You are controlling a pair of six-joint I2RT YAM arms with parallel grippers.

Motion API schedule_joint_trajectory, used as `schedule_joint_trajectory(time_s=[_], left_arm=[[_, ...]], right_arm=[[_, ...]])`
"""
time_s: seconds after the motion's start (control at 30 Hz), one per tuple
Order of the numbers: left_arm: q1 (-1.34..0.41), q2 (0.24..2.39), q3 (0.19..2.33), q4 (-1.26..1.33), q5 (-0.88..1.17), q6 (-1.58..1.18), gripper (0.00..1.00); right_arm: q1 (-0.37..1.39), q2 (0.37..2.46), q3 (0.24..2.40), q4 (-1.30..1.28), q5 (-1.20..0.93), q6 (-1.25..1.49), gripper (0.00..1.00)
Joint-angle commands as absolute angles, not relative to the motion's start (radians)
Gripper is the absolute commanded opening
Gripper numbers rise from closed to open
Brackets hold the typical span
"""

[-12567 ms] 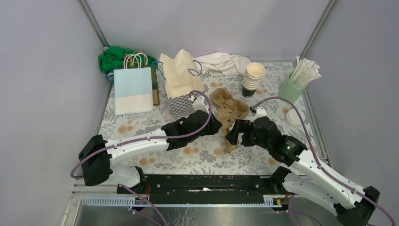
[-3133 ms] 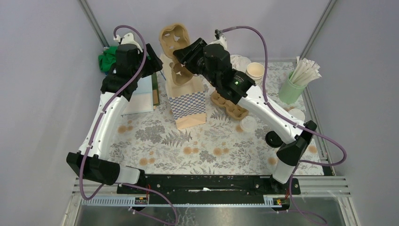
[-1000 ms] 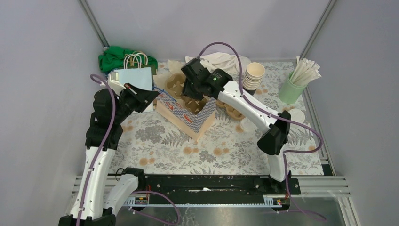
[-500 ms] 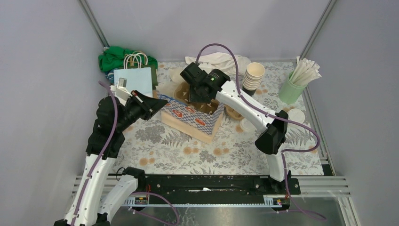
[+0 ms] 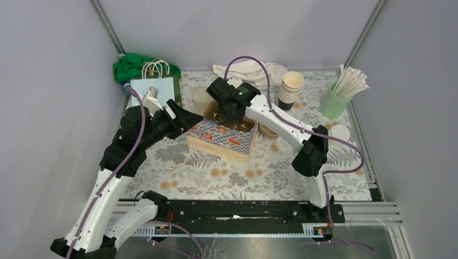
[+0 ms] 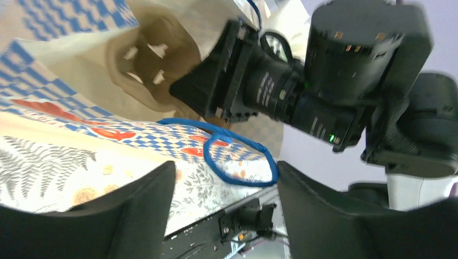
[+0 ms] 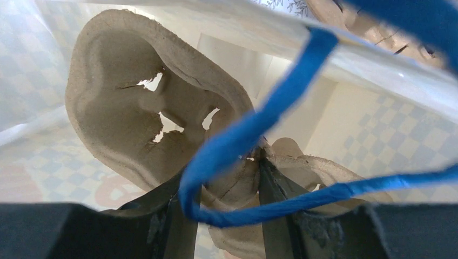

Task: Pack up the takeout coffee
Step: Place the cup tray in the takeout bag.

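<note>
I am putting the tray into the bag standing mid-frame. My right claw is clamped on the tray. My left claw is apart, empty, by the blue handle. The cups sit stacked at the upper right. Next, I think, I must free the tray.

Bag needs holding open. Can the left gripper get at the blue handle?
Probably yes: the left gripper is open, and the blue handle lies just ahead of it at the bag's rim, with nothing in between.
</note>
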State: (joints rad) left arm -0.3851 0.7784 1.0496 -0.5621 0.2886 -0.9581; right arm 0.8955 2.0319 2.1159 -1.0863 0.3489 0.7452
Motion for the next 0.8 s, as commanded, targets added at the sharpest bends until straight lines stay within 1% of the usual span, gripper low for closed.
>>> schedule_joint_trajectory(time_s=[0.0,0.03,0.23,0.33,0.4,0.5,0.67,0.77], left_arm=[[-0.386,0.784,1.221,-0.757,0.057,-0.735,0.79],[-0.386,0.786,1.249,-0.784,0.021,-0.711,0.82],[-0.386,0.835,1.398,-0.853,-0.115,-0.586,0.94],[-0.387,0.912,1.498,-0.886,-0.146,-0.481,0.97],[-0.386,0.965,1.533,-0.885,-0.131,-0.418,0.98],[-0.386,1.022,1.529,-0.843,-0.060,-0.343,0.99],[-0.386,1.088,1.486,-0.781,0.092,-0.312,0.99],[-0.387,1.128,1.470,-0.773,0.113,-0.292,0.99]], right_arm=[[0.901,2.008,2.080,-1.051,0.352,0.704,0.24],[0.900,1.995,2.063,-1.035,0.353,0.691,0.24],[0.900,1.944,1.988,-0.984,0.336,0.637,0.26],[0.900,1.951,1.980,-0.989,0.315,0.631,0.26],[0.901,1.958,1.974,-0.988,0.297,0.631,0.26],[0.900,1.967,1.966,-0.984,0.267,0.628,0.26],[0.900,1.972,1.927,-0.964,0.252,0.629,0.26],[0.898,1.979,1.914,-0.962,0.251,0.630,0.26]])
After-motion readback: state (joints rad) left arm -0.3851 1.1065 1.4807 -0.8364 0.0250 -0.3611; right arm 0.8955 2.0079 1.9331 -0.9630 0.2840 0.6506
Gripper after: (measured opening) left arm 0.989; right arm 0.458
